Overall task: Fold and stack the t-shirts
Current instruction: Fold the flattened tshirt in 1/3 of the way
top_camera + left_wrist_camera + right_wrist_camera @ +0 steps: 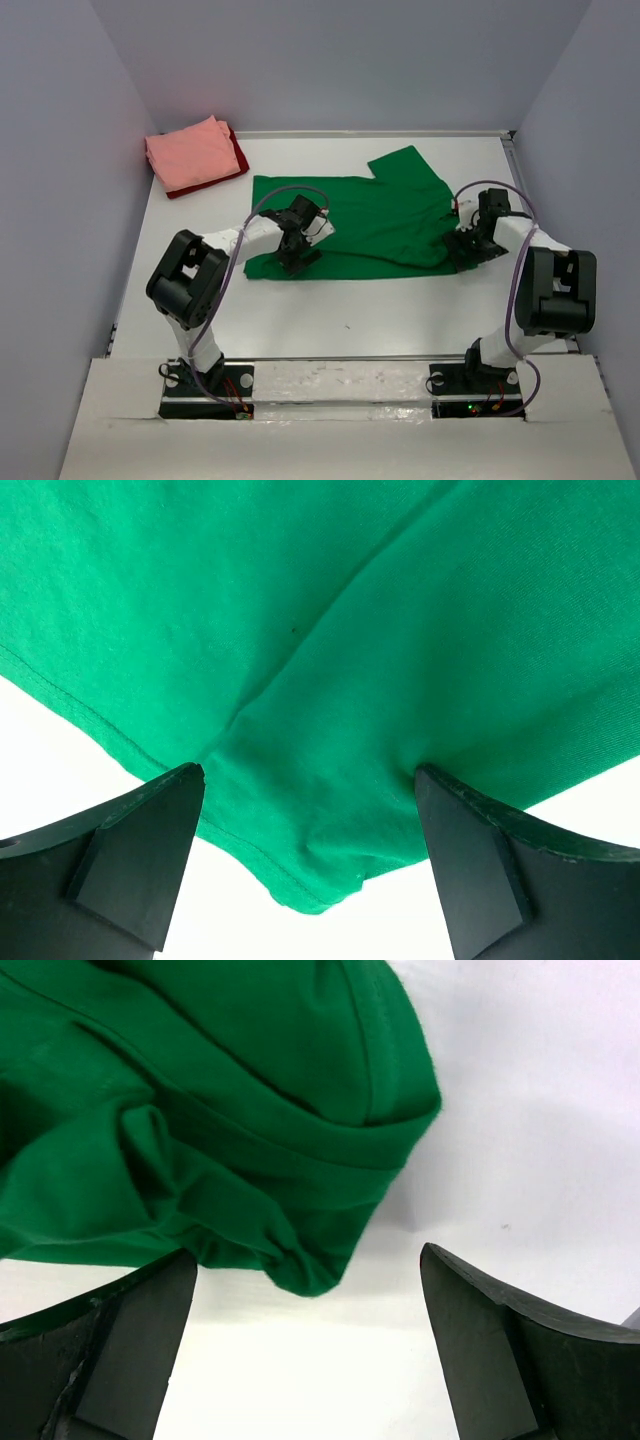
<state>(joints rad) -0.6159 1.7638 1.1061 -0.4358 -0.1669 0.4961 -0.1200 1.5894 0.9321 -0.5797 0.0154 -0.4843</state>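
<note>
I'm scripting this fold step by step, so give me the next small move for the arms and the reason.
Probably close the left gripper on the green t-shirt: its jaws stand open with the shirt's near-left corner lying between them. The right gripper is also open at the bunched near-right edge, but only part of the cloth sits between its jaws, so it may need to shift over first.

Three t-shirts — green, salmon pink, dark red — and two grippers.
</note>
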